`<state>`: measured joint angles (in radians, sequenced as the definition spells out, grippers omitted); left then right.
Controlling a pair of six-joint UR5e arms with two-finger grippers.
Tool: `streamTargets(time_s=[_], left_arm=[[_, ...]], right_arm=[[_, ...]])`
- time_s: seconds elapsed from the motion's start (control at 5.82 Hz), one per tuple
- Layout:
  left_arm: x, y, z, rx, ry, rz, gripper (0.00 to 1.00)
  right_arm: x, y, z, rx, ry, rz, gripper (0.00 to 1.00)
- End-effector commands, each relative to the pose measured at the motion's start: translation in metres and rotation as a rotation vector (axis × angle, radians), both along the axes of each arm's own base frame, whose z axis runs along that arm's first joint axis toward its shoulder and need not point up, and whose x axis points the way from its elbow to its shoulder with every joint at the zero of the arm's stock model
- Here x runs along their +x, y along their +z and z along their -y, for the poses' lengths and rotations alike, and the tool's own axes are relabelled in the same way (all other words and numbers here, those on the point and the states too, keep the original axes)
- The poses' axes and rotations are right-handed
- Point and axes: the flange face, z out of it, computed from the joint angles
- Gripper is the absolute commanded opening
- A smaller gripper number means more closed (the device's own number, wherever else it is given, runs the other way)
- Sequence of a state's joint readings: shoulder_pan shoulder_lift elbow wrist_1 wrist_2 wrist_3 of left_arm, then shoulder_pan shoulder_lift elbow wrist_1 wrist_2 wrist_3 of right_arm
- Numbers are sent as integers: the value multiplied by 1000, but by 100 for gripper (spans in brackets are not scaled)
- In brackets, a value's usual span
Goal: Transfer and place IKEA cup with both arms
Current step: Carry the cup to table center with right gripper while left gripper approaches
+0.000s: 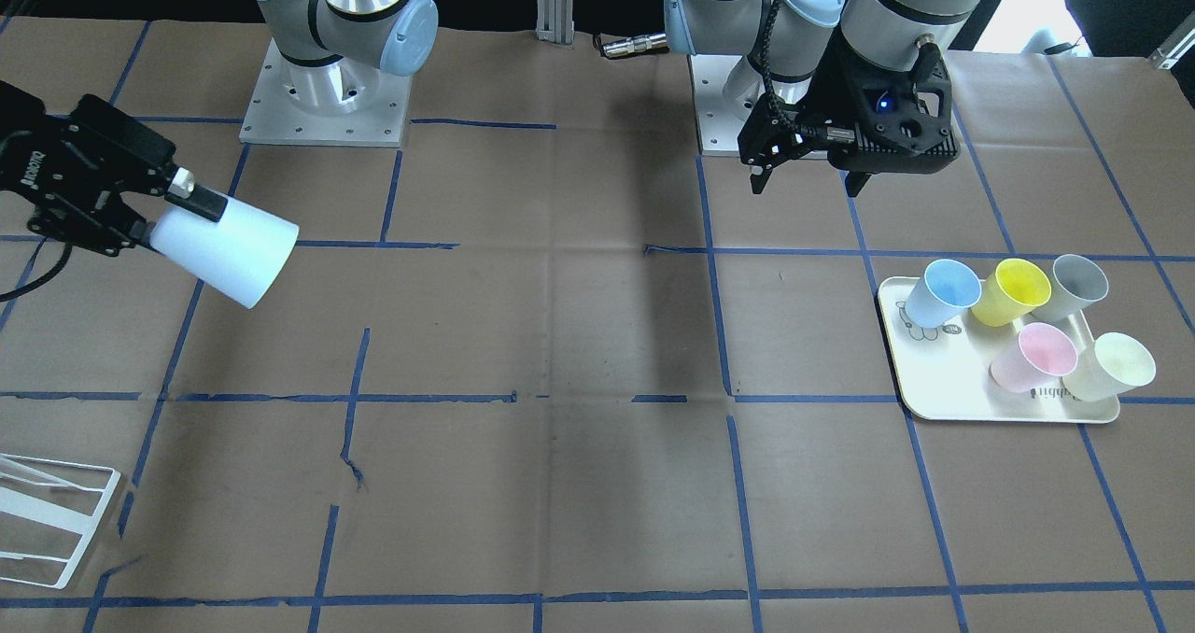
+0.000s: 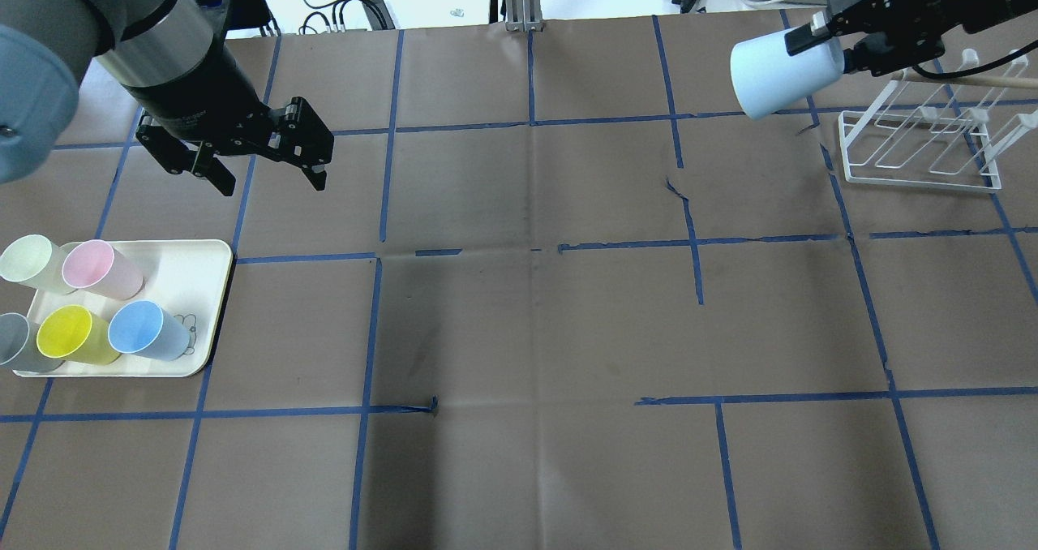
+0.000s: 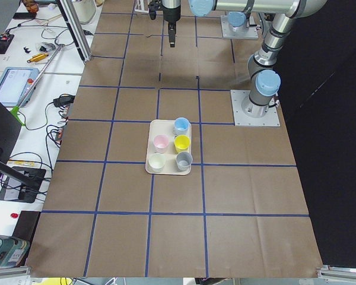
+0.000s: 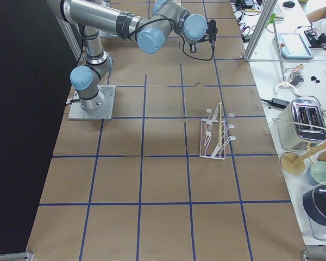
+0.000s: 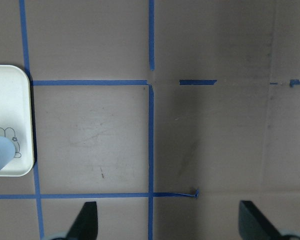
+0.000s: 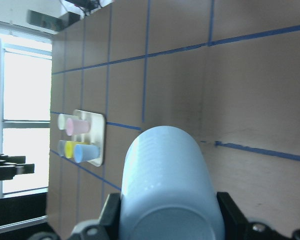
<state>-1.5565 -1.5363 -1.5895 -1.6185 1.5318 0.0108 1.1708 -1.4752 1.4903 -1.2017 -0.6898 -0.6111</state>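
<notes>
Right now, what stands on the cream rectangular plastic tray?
Five upright plastic cups: pale blue cup, yellow cup, grey cup, pink cup, pale green cup. Under them the floor of the cream tray is hidden, with part of its rabbit drawing.

We find the tray (image 2: 195, 274) at 9 o'clock in the overhead view, 5 cups (image 2: 89, 268) on it; the rack (image 2: 916, 148) sits at 2 o'clock, the IKEA cup (image 2: 778, 75) just left of it.
</notes>
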Motion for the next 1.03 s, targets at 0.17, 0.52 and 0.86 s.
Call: streamTargets(time_s=[0.17, 0.52, 0.86], left_arm=[[23, -4, 0, 63, -55, -212, 98], [54, -13, -5, 147, -30, -488, 98], [109, -38, -19, 178, -46, -729, 98]], right_arm=[[99, 11, -15, 145, -6, 337, 55], [143, 12, -32, 216, 36, 382, 55], [169, 14, -37, 224, 62, 409, 53]])
